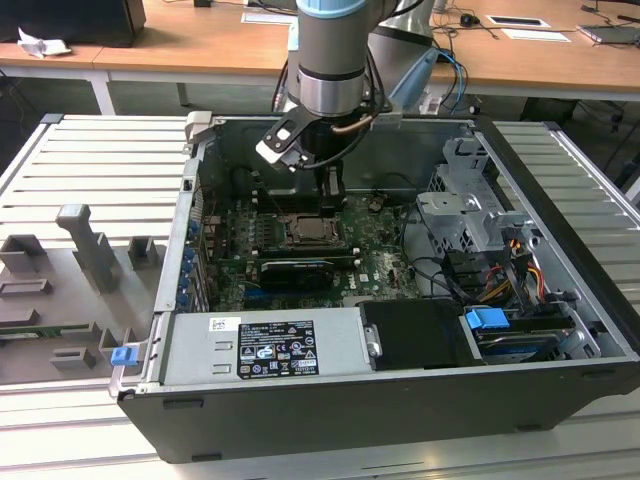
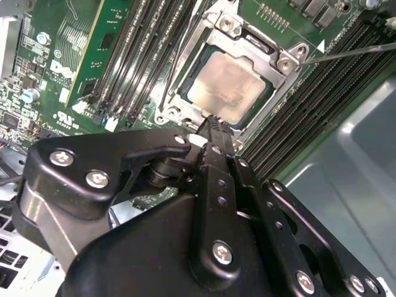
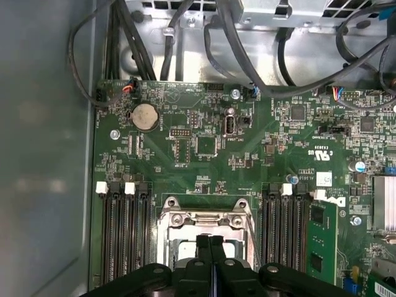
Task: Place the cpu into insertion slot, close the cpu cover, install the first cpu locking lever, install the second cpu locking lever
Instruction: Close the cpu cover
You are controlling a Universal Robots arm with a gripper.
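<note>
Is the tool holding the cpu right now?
No, the cpu lies flat on the board, framed by the cpu cover, and the tool is shut near its edge with nothing between its fingers.

Not much here is actually legible. The power supply [image 1: 340, 345] carries a dark label [image 1: 275, 350] packed with white small print and approval marks. A little white sticker [image 1: 224, 324] sits just beside the label's corner toward the exterior view's left. Both are too small to read. The board [image 3: 185, 124] has white silkscreen all over: tiny part codes by the chips, then a big maker's logo [image 3: 336, 201] and approval marks [image 3: 322, 153] beside the memory slots [image 3: 286, 223]. A white tag [image 3: 323, 179] there has print too fine to make out. In the second wrist view a white triangle [image 2: 320, 46] is printed on the board just off a corner of the insertion slot [image 2: 286, 64].
</note>
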